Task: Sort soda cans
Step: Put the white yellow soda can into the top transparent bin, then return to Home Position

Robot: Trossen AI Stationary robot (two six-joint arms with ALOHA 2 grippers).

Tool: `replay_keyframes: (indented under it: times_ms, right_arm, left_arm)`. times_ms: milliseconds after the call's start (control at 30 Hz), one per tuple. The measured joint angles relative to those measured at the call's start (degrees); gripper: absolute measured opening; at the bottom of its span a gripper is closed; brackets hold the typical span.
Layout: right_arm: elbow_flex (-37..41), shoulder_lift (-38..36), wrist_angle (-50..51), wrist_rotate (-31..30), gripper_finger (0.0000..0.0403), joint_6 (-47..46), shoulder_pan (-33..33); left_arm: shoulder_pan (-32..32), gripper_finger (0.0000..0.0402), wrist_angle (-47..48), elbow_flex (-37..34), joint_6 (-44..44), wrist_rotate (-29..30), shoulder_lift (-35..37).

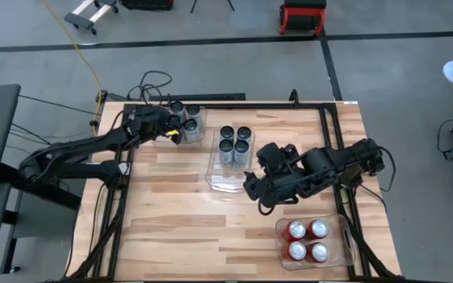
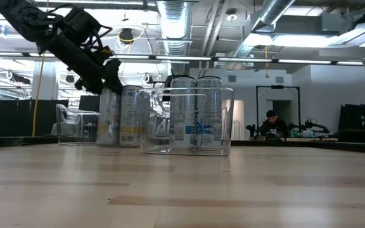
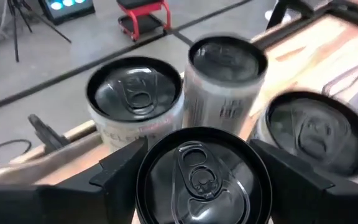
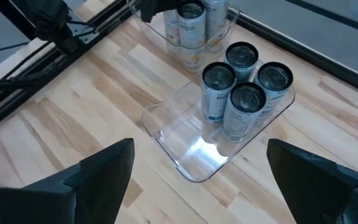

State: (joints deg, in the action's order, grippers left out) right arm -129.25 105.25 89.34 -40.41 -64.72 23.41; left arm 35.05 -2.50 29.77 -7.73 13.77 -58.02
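Observation:
My left gripper (image 1: 172, 126) is at the far-left clear bin (image 1: 199, 135), opening around one soda can (image 3: 197, 177) with a dark top. Three silver-grey cans (image 3: 135, 93) (image 3: 225, 62) (image 3: 309, 130) stand upright around it. In the low view the gripper (image 2: 108, 81) is over that can (image 2: 109, 120). Four cans with blue labels (image 1: 234, 140) stand in the middle bin (image 4: 188, 146). Four red cans (image 1: 307, 240) stand in the near-right bin. My right gripper (image 1: 252, 196) is wide open and empty, above the bare table near the middle bin; it also shows in the right wrist view (image 4: 207, 186). My left gripper has the can between its two fingers (image 3: 120, 171), on opposite sides of its upper wall just below the rim (image 3: 146, 186). The fingers come from above, slanting down from the table's left. The can is upright, its bottom about level with its neighbour's (image 2: 132, 117) in the bin.
Black frame rails (image 1: 333, 149) run along the table's left and right sides. Bare wood (image 1: 187, 212) lies near and left of the middle bin. A person sits far off in the room behind the table (image 2: 272, 123).

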Motion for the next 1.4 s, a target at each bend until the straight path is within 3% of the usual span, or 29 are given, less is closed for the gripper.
replay_keyframes:
  times_ms: [333, 800, 1100, 1267, 1400]
  right_arm:
    - [0.0, 0.0, 0.11, 0.01, 0.0384, -0.86, 1.69]
    - [0.0, -0.03, 0.66, -2.29, 0.0384, 0.93, 2.05]
    - [-1.42, -1.55, -1.7, -16.02, 0.0379, 13.93, 4.85]
    - [-0.34, -1.61, 0.84, -14.16, 0.0369, 28.0, 2.78]
    - [-0.26, -1.32, 0.7, -13.1, 0.0349, 25.38, 2.32]
  left_arm:
    - [-0.25, 0.0305, -1.25, 1.04, -2.8, -6.48, -4.66]
    - [-0.26, 0.0318, 19.2, 11.75, 5.48, -6.33, 5.13]
    - [-0.26, 0.0318, 31.65, 24.5, 0.93, -7.67, 13.07]
    - [-0.54, 0.0318, 32.04, 30.08, 6.82, -9.0, 15.37]
    - [-2.32, 0.0313, 32.8, 31.38, 11.65, -9.02, 16.26]
